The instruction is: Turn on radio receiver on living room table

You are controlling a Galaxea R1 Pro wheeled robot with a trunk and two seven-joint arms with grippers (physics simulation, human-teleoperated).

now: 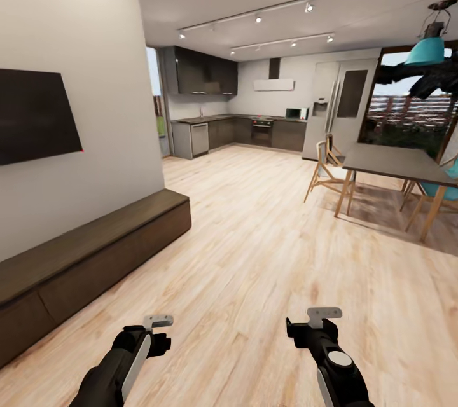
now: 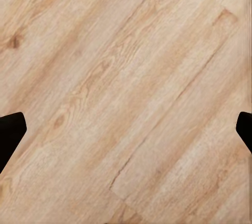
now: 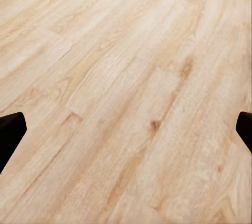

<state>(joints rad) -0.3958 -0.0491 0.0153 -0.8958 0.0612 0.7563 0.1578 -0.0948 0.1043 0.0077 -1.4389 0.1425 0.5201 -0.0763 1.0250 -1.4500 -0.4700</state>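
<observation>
Floor (image 1: 267, 254) of light wood planks runs from the robot to a dark kitchen (image 1: 235, 121) at the far end. A white wall (image 1: 70, 76) on the left carries a black screen (image 1: 35, 114), with a long dark-brown low cabinet (image 1: 83, 261) along its foot. To the right stands a dining table (image 1: 394, 162) with wooden chairs (image 1: 327, 168), and a teal pendant lamp (image 1: 427, 44) above. Low in the head view, the left gripper (image 1: 158, 322) and the right gripper (image 1: 324, 314) hang over bare planks; each wrist view shows dark fingertips (image 2: 10, 129) (image 3: 10, 129) wide apart, holding nothing. No radio receiver or grey coffee table is in sight
</observation>
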